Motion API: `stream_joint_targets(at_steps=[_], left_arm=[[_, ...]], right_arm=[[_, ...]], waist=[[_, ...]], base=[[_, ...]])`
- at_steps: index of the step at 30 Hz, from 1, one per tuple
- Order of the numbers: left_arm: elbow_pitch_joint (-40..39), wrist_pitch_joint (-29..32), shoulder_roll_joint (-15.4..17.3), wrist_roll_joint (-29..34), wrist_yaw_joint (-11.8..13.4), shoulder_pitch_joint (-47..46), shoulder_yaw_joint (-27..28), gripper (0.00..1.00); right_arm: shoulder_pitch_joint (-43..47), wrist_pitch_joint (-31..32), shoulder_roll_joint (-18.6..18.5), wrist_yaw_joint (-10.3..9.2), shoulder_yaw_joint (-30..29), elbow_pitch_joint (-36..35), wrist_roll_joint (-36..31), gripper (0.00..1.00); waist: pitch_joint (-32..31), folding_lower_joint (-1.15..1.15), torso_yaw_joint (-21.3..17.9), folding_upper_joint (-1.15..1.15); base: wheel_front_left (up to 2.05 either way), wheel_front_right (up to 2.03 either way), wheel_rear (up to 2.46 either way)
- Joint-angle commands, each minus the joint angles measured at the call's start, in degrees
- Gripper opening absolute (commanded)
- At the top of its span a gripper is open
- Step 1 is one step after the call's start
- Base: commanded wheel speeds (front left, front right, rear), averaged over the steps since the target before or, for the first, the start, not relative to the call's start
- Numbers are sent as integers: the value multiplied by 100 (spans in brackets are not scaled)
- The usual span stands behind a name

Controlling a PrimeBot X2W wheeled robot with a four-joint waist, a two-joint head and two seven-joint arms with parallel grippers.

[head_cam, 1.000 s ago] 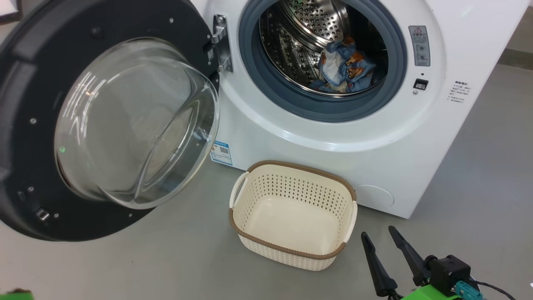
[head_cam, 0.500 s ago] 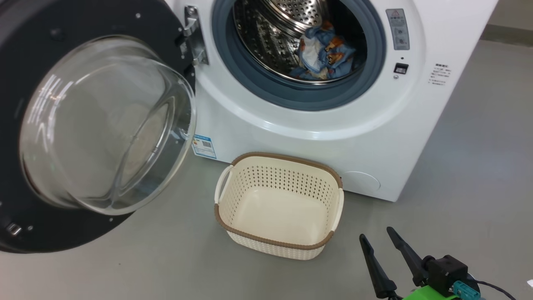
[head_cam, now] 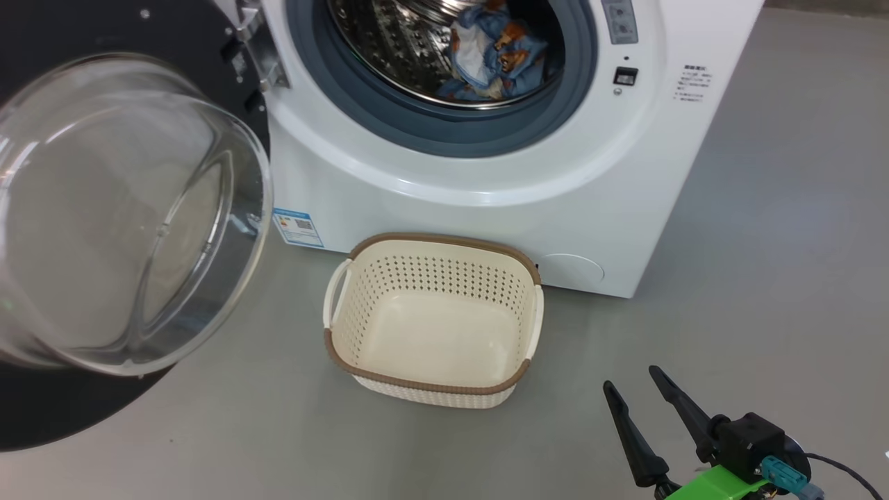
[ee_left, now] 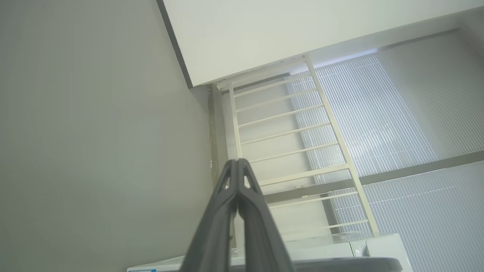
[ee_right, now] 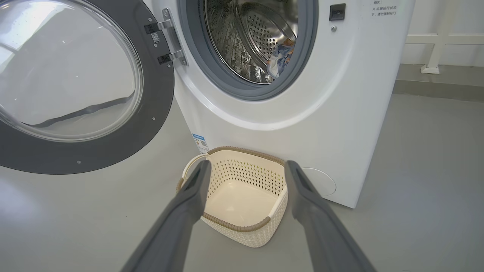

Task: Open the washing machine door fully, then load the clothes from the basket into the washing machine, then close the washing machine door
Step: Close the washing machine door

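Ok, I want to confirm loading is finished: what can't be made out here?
The clothes: head view's top edge cuts the drum; garment count unclear.
The washing machine door: head view's left edge cuts its black frame.
The printed label on the washing machine: too small to read in the head view.
The left gripper: its wrist view faces a wall; its position is unclear.

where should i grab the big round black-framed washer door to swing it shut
Probably the wide black frame of the round washing machine door, along its lower rim, far from the metal hinge, coming from below so the jaws straddle the edge. The bulging clear glass bowl looks too smooth and wide to pinch.
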Motion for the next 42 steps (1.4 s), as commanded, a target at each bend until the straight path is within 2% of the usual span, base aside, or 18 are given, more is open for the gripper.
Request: stream_joint_targets(at_steps=[1, 12, 24, 27, 38, 42], left_arm=[[-46, 159, 429, -95, 43, -149, 129, 0], [228, 702, 424, -382, 33, -82, 142, 0], [154, 1480, 216, -600, -10, 101, -82, 0], [82, 2011, 117, -849, 72, 180, -124, 0], [-783, 3304, -348, -1592, 109, 677, -136, 0], [-1184, 3803, -563, -1901, 238, 870, -177, 0]], right_arm=[[-236, -34, -48, 9, 164, -139, 50, 100], [-267, -34, -130, 9, 253, -123, 112, 100], [-255, -34, -103, 9, 237, -85, 131, 100], [-235, -34, -93, 9, 217, -65, 139, 100], [-260, -34, -50, 9, 215, -4, 162, 100], [-249, -34, -37, 9, 211, 22, 166, 100]], waist=[[88, 0, -100, 0], [137, 0, -264, 0], [105, 0, -270, 0], [104, 0, -229, 0], [161, 0, -115, 0], [168, 0, -100, 0]], base=[[0, 0, 0], [0, 0, 0], [0, 0, 0], [0, 0, 0], [0, 0, 0], [0, 0, 0]])
